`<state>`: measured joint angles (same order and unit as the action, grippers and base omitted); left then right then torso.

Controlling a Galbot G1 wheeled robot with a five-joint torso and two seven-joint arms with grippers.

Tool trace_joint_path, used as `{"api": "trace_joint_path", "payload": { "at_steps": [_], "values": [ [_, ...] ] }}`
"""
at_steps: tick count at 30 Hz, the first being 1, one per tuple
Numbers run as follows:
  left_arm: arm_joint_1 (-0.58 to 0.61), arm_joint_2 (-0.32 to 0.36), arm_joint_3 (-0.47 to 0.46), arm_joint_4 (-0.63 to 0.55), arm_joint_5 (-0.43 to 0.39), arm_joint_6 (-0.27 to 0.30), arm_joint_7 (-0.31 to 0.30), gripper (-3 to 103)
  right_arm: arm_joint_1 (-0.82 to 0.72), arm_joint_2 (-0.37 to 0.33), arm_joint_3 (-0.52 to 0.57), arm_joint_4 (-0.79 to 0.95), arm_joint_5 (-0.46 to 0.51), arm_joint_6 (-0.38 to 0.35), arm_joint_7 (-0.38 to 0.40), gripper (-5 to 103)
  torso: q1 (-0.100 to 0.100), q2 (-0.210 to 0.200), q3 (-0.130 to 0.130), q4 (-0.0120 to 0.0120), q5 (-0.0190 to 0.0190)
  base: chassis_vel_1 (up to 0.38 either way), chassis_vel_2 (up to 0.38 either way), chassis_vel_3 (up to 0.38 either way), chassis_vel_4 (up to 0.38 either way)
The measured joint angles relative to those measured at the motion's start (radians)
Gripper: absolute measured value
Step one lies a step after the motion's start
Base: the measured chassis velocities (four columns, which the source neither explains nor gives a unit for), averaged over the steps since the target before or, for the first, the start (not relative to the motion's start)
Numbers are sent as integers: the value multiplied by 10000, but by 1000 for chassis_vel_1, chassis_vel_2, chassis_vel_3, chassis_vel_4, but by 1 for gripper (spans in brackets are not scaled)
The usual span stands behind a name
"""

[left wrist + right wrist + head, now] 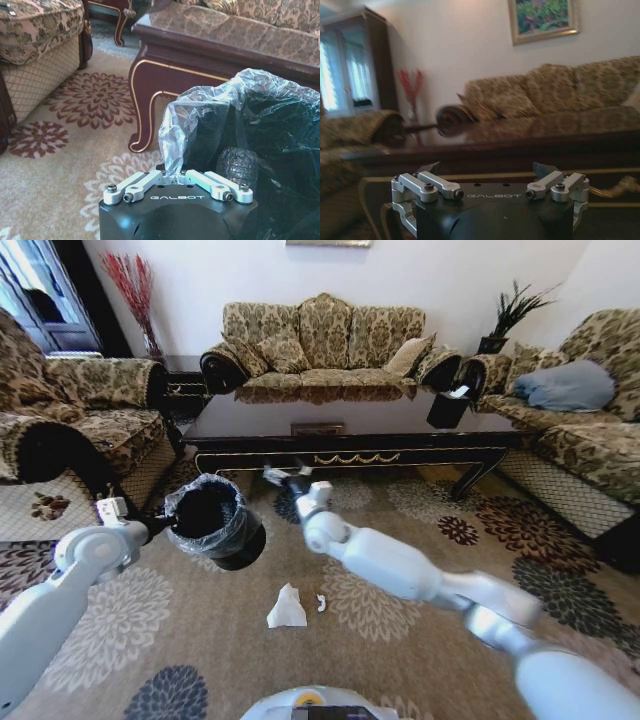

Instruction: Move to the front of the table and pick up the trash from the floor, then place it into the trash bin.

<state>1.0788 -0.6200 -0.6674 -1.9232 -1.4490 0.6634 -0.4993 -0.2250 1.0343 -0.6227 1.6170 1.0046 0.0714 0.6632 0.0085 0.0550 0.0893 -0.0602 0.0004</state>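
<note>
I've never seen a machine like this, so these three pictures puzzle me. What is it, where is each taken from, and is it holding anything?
It is a wheeled robot with two arms. One picture looks down from its head; the other two come from cameras on its wrists. The left gripper pinches the plastic bag lining the trash bin, which hangs above the carpet before the table. The right gripper is raised toward the table's front edge, fingers spread and holding nothing. On the floor lie a crumpled white tissue and a tiny white scrap.
</note>
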Motion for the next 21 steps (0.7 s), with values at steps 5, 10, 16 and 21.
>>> {"api": "trace_joint_path", "payload": {
  "at_steps": [5,10,16,21],
  "values": [
    [-24,149,-279,33,-193,-1,-72,3,-788,-588,91,322,201,-1638,1126,100,0,0,0,9,0,0,0,0,0],
    [-8,310,-496,55,-316,-5,-103,3,-1694,-887,-259,542,675,-2970,1771,100,0,1,-1,8,-2,0,0,0,0],
    [84,354,-495,-40,-266,-6,-111,3,-2361,-875,-631,754,1477,-3892,1663,100,0,0,0,7,-3,0,0,0,0],
    [224,316,-570,-203,-154,-6,-120,3,-2240,-762,-1713,781,1580,-4431,1528,100,0,0,-1,8,-5,0,0,0,0]
  ]
}}
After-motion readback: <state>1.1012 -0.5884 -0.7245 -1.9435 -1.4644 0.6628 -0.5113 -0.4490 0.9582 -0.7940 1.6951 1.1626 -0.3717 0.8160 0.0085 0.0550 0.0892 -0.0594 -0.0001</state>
